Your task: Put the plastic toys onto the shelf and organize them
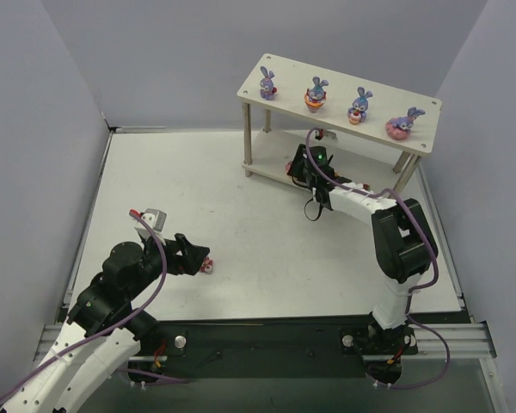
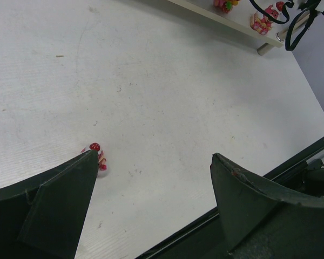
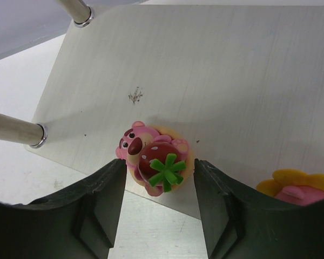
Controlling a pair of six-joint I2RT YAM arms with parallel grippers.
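Observation:
The wooden shelf (image 1: 291, 95) stands at the far right with several purple bunny toys (image 1: 316, 94) in a row on its top board. My right gripper (image 1: 299, 162) reaches to the lower board (image 3: 232, 65). It is open (image 3: 157, 162), its jaws on either side of a pink bear toy with a red strawberry (image 3: 151, 156) that rests near the board's front edge. A yellow and pink toy (image 3: 298, 186) lies to its right. My left gripper (image 1: 192, 255) is open (image 2: 154, 155) well above the table. A small red and pink toy (image 2: 99, 156) lies on the table beside its left fingertip (image 2: 89, 162).
The shelf's thin round legs (image 3: 13, 128) stand at the lower board's corners. The table's dark front rail (image 2: 243, 189) runs on the near side of my left gripper. Grey walls enclose the table on the left, back and right. Two toys (image 2: 262, 19) on the lower board show in the left wrist view.

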